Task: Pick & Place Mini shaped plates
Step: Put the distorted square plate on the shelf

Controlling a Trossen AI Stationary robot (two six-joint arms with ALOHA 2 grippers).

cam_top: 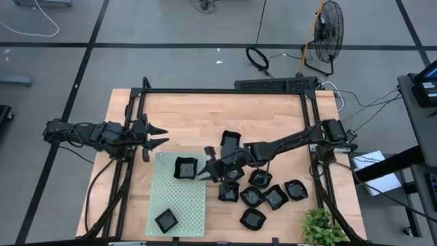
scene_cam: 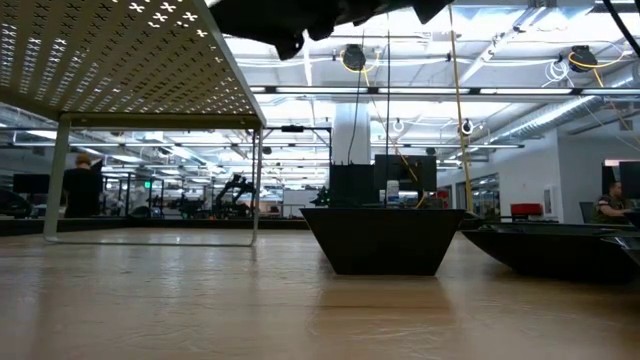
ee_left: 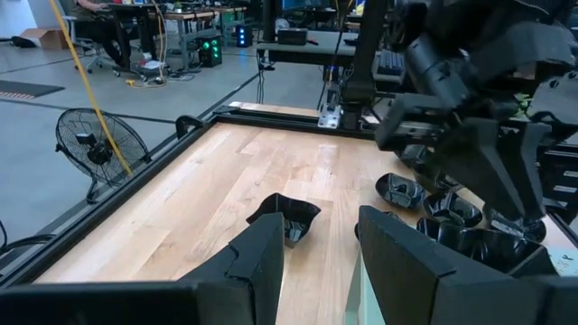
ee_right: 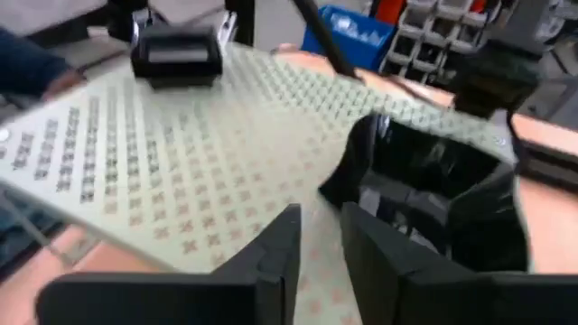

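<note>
The right gripper (cam_top: 207, 166) is stretched out over the wooden table (cam_top: 198, 116), right at the edge of the pale green perforated mat (cam_top: 179, 205). A square black mini plate (cam_top: 185, 167) sits on the mat's near corner, just beside the fingertips and on the mat side of them. In the right wrist view the two fingers (ee_right: 271, 248) stand slightly apart with nothing between them, and that same plate (ee_right: 424, 181) is just ahead of the tips, resting on the mat and not held.

A second small square plate (cam_top: 166, 220) sits further down the mat, well apart from the gripper. Behind the right gripper, under and alongside its arm, is the main bunch of black plates (cam_top: 263, 197), all clustered close together on the bare wood. One more plate (cam_top: 231, 140) lies off on its own, just on the other side of the arm.

The left gripper (cam_top: 158, 135) waits beyond the mat's top corner, away from all the plates, fingers spread open and empty. From its wrist camera you can see that lone plate (ee_left: 287, 215) out ahead between its fingertips, and the right arm off to the side.
</note>
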